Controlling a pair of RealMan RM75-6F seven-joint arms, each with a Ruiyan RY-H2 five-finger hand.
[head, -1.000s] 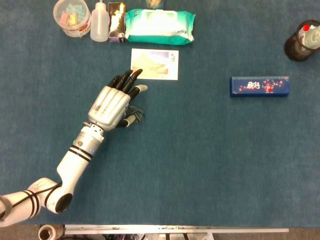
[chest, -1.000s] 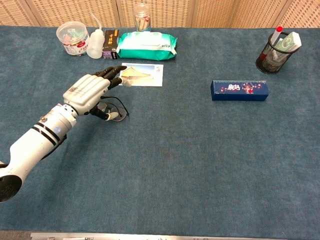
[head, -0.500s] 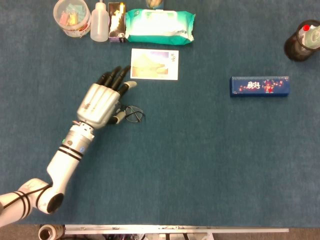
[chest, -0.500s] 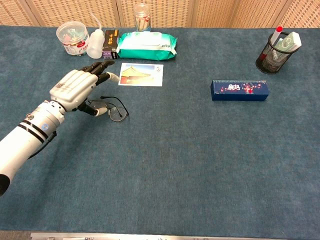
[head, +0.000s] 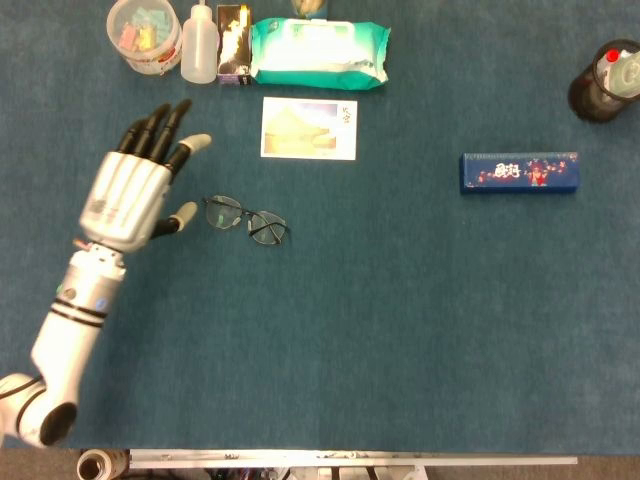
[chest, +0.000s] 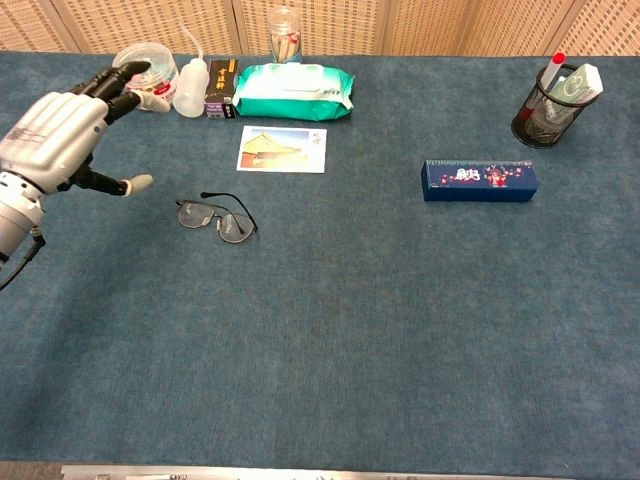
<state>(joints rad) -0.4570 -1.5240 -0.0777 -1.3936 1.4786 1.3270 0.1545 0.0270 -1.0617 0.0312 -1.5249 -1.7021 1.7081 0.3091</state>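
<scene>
One second is enough to change the layout: the left hand (head: 130, 195), which a second ago lay over the glasses (head: 246, 221) with its fingertips at the corner of the postcard (head: 309, 129), now sits well to the left of both. Half a second ago only one lens showed from under it; now the whole frame lies bare on the blue table (head: 400, 330), temples open, just below and left of the postcard. I judge from this that the glasses have been let go and left where they are (they have not shifted between the frames).

In the chest view the left hand (chest: 55, 135) hangs above the cloth with fingers stretched out and apart, thumb (chest: 135, 184) sticking sideways toward the glasses but not reaching them. It holds nothing and touches nothing. Its dark fingertips point toward the plastic tub (head: 145, 33) and squeeze bottle (head: 199, 45) at the back edge.

No right hand shows in either view.
</scene>
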